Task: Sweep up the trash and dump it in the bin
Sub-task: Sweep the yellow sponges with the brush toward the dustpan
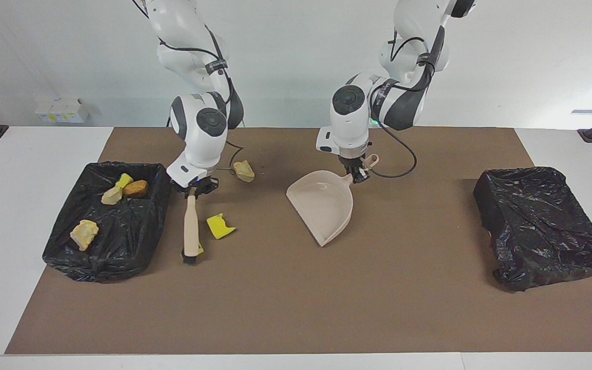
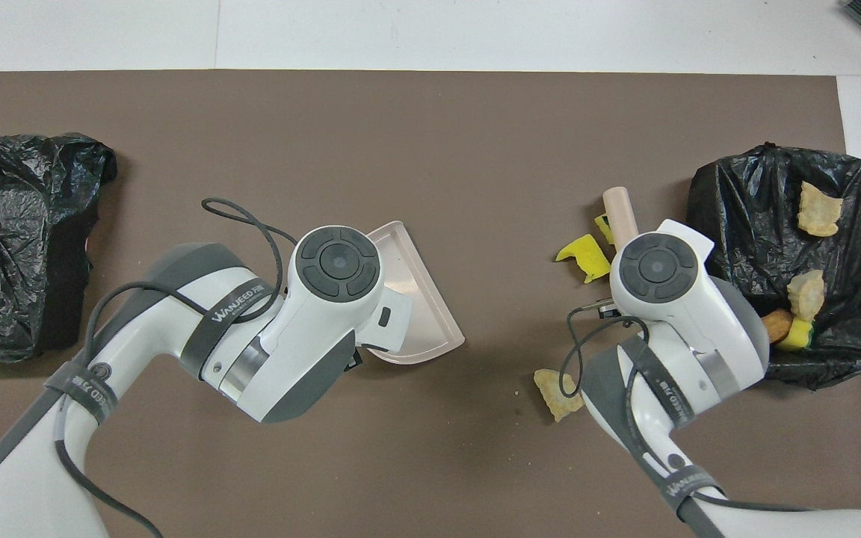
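Right gripper point(image 1: 193, 189): fingers clenched on the pale wooden-handled brush point(image 1: 190, 227), its bristles on the brown mat point(image 1: 296, 308).
Left gripper point(image 1: 357, 174): fingers clamped on the handle of the beige plastic dustpan point(image 1: 323, 205), tilted on edge mid-counter.
Trash on mat: three foam chunks – bright yellow point(image 1: 220, 226), pale beige point(image 1: 244, 170), yellow-and-green one touching the brush head point(image 2: 604, 226).
Trash in bin: four chunks in the black-bagged bin point(image 1: 121, 231) at the right arm's end.
Bins: two; the second black-bagged bin point(image 1: 542, 226) holds no visible chunks.
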